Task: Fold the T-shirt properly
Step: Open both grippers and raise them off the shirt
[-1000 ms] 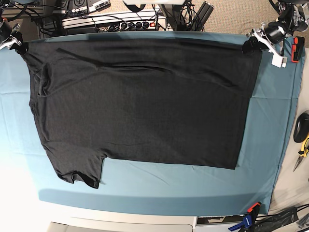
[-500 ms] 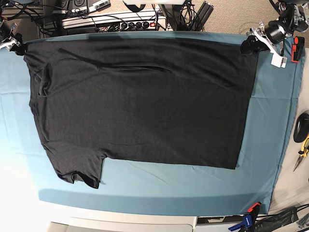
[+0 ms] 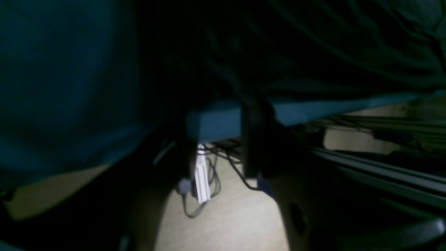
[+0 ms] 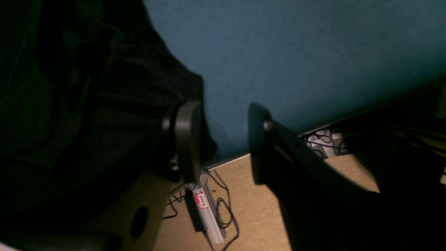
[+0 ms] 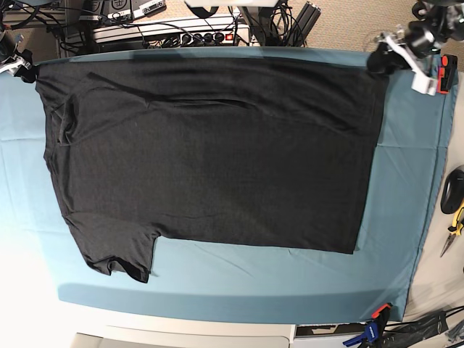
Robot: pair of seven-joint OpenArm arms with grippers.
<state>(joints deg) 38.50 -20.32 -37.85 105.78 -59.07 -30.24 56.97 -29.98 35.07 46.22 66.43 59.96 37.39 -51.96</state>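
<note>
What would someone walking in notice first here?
A big dark T-shirt lies partly folded across a teal cloth that covers the table. At its two far corners sit the robot's grippers, the left gripper and the right gripper, both with jaws apart and holding nothing. Cables and a power strip crowd the floor beyond.

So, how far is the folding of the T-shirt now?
Done: the T-shirt's far side, with its sleeve, is folded in over the body. In hand: nothing; the left gripper and right gripper are open at the far corners. Left: the near side with its sleeve, and the folds after it.
</note>
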